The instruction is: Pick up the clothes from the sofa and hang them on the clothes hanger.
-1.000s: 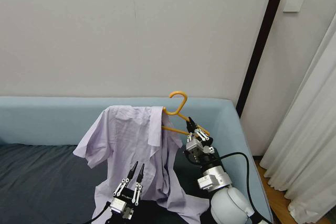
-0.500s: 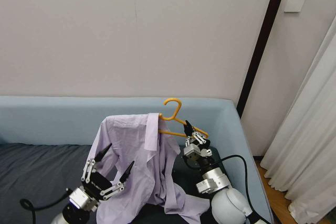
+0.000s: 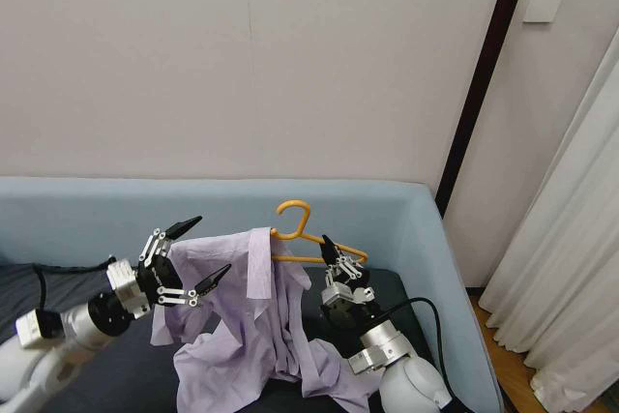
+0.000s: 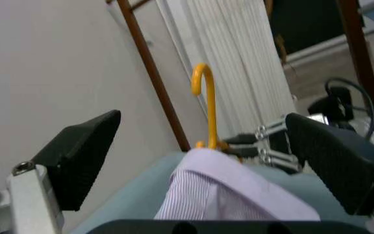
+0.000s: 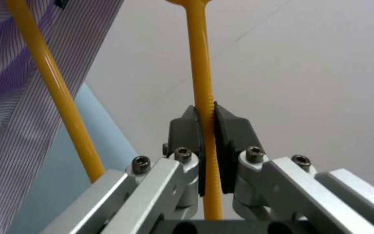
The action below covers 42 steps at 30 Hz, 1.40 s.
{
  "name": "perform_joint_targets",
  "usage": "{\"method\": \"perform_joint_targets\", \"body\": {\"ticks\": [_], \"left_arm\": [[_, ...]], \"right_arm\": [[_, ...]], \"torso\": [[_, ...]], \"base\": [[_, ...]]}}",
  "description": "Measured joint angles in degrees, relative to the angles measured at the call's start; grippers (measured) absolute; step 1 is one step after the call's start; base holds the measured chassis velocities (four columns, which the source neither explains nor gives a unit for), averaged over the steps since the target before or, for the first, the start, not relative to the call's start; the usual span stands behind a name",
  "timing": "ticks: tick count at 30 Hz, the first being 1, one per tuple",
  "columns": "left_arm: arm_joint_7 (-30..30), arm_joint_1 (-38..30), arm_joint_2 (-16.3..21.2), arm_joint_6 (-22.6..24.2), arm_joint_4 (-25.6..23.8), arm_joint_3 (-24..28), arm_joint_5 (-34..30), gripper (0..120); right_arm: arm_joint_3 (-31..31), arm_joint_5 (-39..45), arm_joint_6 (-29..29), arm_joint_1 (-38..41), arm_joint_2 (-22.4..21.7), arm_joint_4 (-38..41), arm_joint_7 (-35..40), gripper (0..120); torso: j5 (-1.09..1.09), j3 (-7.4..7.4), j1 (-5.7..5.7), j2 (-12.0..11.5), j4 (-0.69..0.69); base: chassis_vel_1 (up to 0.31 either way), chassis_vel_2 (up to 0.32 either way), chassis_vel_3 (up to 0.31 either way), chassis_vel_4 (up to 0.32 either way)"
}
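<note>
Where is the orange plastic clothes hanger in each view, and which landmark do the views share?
Head view: the orange plastic clothes hanger sits at lower centre, carrying the lilac striped shirt, held by the right gripper.
Left wrist view: the hanger's hook rises from the shirt, framed by the open left gripper.
Right wrist view: the hanger is clamped at centre.
Shared landmark: the shirt.
</note>
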Motion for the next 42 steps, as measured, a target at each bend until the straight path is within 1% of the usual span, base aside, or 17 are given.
{"method": "perform_joint_targets", "body": {"ticks": [3, 4, 6, 7, 10, 15, 20, 22, 24, 25, 28, 29, 30, 34, 35, 37, 42], "left_arm": [[3.2, -1.6, 2.1, 1.9, 2.2, 0.1, -0.7, 100], [6.6, -3.4, 4.0, 4.4, 4.5, 0.4, -1.5, 100], [8.7, -5.6, 5.4, 6.8, 6.5, 1.3, -2.2, 100], [8.7, -5.6, 5.4, 6.8, 6.5, 1.3, -2.2, 100], [11.0, -8.6, 7.3, 11.0, 8.8, 2.5, -2.2, 99], [12.3, -10.2, 7.8, 13.6, 10.1, 3.7, 1.0, 95], [14.3, -10.5, 7.4, 15.0, 11.0, 4.4, 3.9, 78], [14.9, -10.8, 7.2, 15.2, 11.2, 4.7, 4.5, 74], [15.7, -12.8, 6.1, 15.4, 12.3, 6.9, 5.6, 52], [15.7, -12.8, 6.1, 15.4, 12.3, 6.9, 5.6, 52], [16.2, -13.4, 5.6, 15.4, 12.7, 8.0, 5.7, 41], [16.8, -14.1, 5.2, 15.4, 13.2, 8.9, 6.1, 34], [16.8, -14.1, 5.2, 15.4, 13.2, 8.9, 6.1, 34], [17.9, -17.5, 3.4, 15.2, 15.0, 12.2, 7.4, 15], [17.9, -17.5, 3.4, 15.2, 15.0, 12.2, 7.4, 15], [18.0, -18.6, 2.6, 15.2, 15.4, 13.2, 7.8, 7], [17.6, -19.5, 1.7, 15.1, 16.1, 14.1, 7.9, 7]], "right_arm": [[-0.6, 0.0, 0.2, 0.4, 0.4, -0.2, -0.3, 5], [-1.2, -0.1, 0.3, 0.9, 1.1, -0.5, -0.6, 5], [-1.3, -0.3, 0.4, 1.0, 1.9, -0.7, -0.9, 5], [-1.3, -0.3, 0.4, 1.0, 1.9, -0.7, -0.9, 5], [-2.0, -0.4, 0.5, 1.7, 3.0, -1.5, -1.0, 5], [-2.2, -0.8, 0.5, 1.7, 3.5, -1.6, -1.2, 5], [-2.2, -1.5, 0.6, 1.7, 3.9, -1.5, -1.2, 5], [-2.2, -1.9, 0.7, 1.7, 4.1, -1.3, -1.2, 5], [-2.1, -4.9, 1.9, 1.2, 4.9, -1.1, -1.2, 5], [-2.1, -4.9, 1.9, 1.2, 4.9, -1.1, -1.2, 5], [-2.1, -5.1, 2.1, 1.0, 5.2, -1.0, -1.2, 5], [-2.0, -5.0, 2.3, 0.8, 5.3, -0.8, -1.0, 5], [-2.0, -5.0, 2.3, 0.8, 5.3, -0.8, -1.0, 5], [-1.8, -3.7, 4.0, 0.4, 4.8, -0.5, -0.4, 5], [-1.8, -3.7, 4.0, 0.4, 4.8, -0.5, -0.4, 5], [-1.7, -3.0, 4.6, 0.4, 4.7, -0.4, 0.0, 5], [-1.9, -1.4, 5.3, 0.4, 4.4, 0.1, 0.3, 5]], "torso": [[0.01, 0.00, 0.00, 0.0, 0.00], [0.00, 0.00, 0.00, 0.0, 0.03], [-0.01, 0.00, 0.00, 0.0, 0.04], [-0.01, 0.00, 0.00, 0.0, 0.04], [0.00, 0.00, 0.00, 0.0, 0.01], [0.00, 0.00, 0.00, 0.0, 0.01], [0.00, 0.00, 0.00, 0.0, 0.01], [0.00, 0.00, 0.00, 0.0, 0.02], [0.01, 0.00, 0.00, 0.0, 0.01], [0.01, 0.00, 0.00, 0.0, 0.01], [0.01, 0.00, 0.00, 0.0, 0.01], [0.01, 0.00, 0.00, 0.0, 0.02], [0.01, 0.00, 0.00, 0.0, 0.02], [0.01, 0.00, 0.00, 0.0, 0.01], [0.01, 0.00, 0.00, 0.0, 0.01], [0.01, -0.01, 0.00, 0.0, 0.00], [0.01, 0.00, 0.00, 0.0, 0.01]], "base": [[0.000, 0.000, 0.000, 0.000], [0.000, 0.000, 0.000, 0.000], [0.000, 0.000, 0.000, 0.000], [0.000, 0.000, 0.000, 0.000], [0.000, 0.000, 0.000, 0.000], [0.000, 0.000, 0.000, 0.000], [0.000, 0.000, 0.000, 0.000], [0.000, 0.000, 0.000, 0.000], [0.000, 0.000, 0.000, 0.000], [0.000, 0.000, 0.000, 0.000], [0.000, 0.000, 0.000, 0.000], [0.000, 0.000, 0.000, 0.000], [0.000, 0.000, 0.000, 0.000], [0.000, 0.000, 0.000, 0.000], [0.000, 0.000, 0.000, 0.000], [0.000, 0.000, 0.000, 0.000], [0.000, 0.000, 0.000, 0.000]]}}
